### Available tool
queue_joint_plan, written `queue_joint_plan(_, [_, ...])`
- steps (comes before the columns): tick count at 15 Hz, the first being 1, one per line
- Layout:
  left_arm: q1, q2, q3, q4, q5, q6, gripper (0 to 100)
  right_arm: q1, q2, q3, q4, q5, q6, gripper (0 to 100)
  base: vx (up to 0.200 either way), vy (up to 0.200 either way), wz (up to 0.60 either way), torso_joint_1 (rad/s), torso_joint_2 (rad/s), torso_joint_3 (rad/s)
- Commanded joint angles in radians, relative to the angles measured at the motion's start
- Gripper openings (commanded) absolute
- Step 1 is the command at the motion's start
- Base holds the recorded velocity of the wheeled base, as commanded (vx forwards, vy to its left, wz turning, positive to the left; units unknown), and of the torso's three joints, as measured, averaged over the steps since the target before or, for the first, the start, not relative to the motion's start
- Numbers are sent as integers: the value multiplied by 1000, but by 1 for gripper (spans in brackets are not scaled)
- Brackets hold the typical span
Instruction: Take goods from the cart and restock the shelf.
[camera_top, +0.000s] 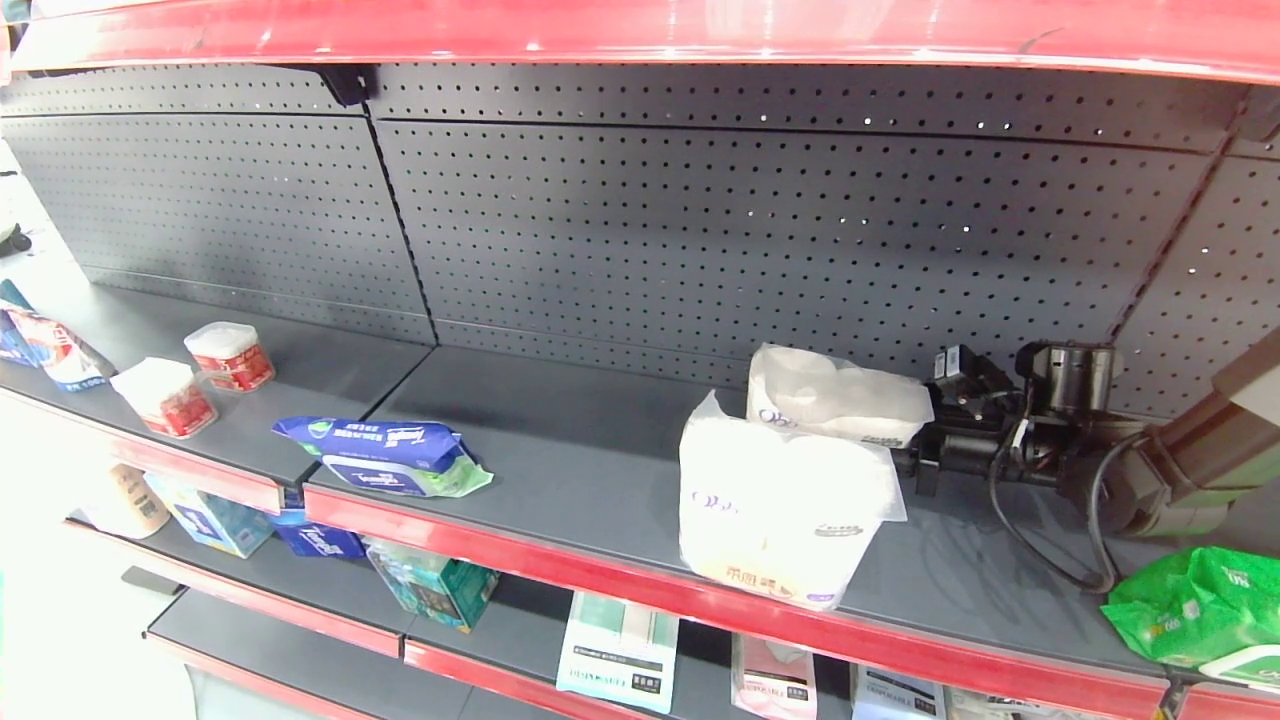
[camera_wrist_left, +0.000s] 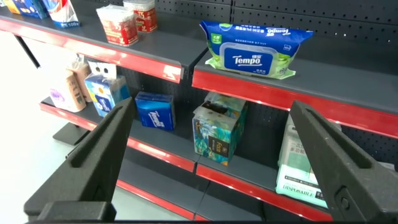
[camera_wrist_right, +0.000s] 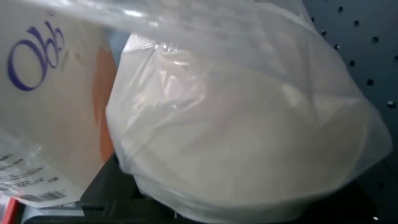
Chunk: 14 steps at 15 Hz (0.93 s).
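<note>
Shop: red-edged shelves (camera_top: 600, 450), pegboard backing (camera_top: 750, 220), packaged goods (camera_top: 385, 457).

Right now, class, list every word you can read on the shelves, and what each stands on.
"Tempo": blue wet-wipe pack.
"Obb": white plastic-wrapped roll pack.
"DISPOSABLE", cut off: white-green pack.
Print on the red-labelled tubs: too small to read.

Small roll pack (camera_top: 840, 400) white, on side, just behind upright large pack (camera_top: 780, 510), shelf (camera_top: 590, 450).
</note>
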Motion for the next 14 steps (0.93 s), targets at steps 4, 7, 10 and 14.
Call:
queue_joint_plan(4, [1,0,0,0,0,0,100,1,17,-36,-2,3,3,0,0,0,0,0,0,0])
queue_joint_plan(7, [1,0,0,0,0,0,100,-3,21,-45,-2,3,17,0,0,0,0,0,0,0])
queue_joint_plan(10, [1,0,0,0,0,0,100,-11,26,-63,-2,6,39,0,0,0,0,0,0,0])
queue_joint_plan(14, [1,0,0,0,0,0,100,-12,38,-66,0,49,43,0,0,0,0,0,0,0])
